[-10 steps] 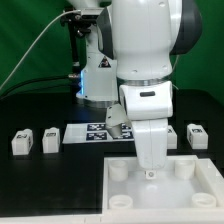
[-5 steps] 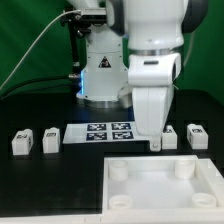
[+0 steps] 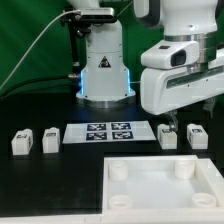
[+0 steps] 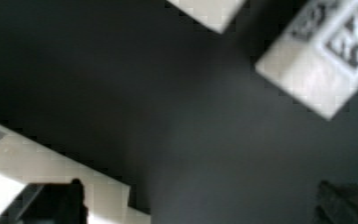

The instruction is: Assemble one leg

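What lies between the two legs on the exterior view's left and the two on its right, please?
In the exterior view, only the marker board lies there, flat, between that view's inner left leg and inner right leg.

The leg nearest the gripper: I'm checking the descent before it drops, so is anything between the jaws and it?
Nothing visible does. The gripper hangs open above the leg, with only bare space between them. The second leg stands apart toward the exterior view's right, and the white panel lies nearer the camera.

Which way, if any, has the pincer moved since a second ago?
Yes: the pincer moved off the white panel, toward the exterior view's right, now above a leg.
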Motion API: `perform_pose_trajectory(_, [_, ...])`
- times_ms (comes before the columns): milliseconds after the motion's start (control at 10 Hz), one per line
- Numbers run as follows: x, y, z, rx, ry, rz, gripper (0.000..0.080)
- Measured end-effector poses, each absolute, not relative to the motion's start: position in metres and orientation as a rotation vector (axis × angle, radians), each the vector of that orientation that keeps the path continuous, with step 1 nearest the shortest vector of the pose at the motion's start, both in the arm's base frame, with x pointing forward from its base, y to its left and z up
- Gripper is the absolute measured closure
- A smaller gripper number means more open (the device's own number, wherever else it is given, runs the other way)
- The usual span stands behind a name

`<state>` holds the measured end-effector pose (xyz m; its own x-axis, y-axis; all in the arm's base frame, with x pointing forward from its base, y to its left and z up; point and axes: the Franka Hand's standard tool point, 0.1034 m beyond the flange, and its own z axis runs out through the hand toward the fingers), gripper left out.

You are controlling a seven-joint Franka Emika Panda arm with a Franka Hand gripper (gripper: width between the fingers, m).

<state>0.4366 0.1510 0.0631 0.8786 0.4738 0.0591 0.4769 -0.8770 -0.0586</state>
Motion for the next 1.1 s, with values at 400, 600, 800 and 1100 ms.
perform_pose_trajectory(400, [0.421,0.167,0.047,-3.031,-0.118,-0.003,0.0151])
perform_pose_trajectory(600, [0.408,0.178,0.039,-3.034,-0.047,0.088,0.0151])
perform_pose_trajectory(800, [0.401,0.184,0.038,-3.036,-0.074,0.115,0.0151])
perform_pose_trajectory(1100, [0.391,0.182,0.04,-3.03,-0.061,0.585,0.0151])
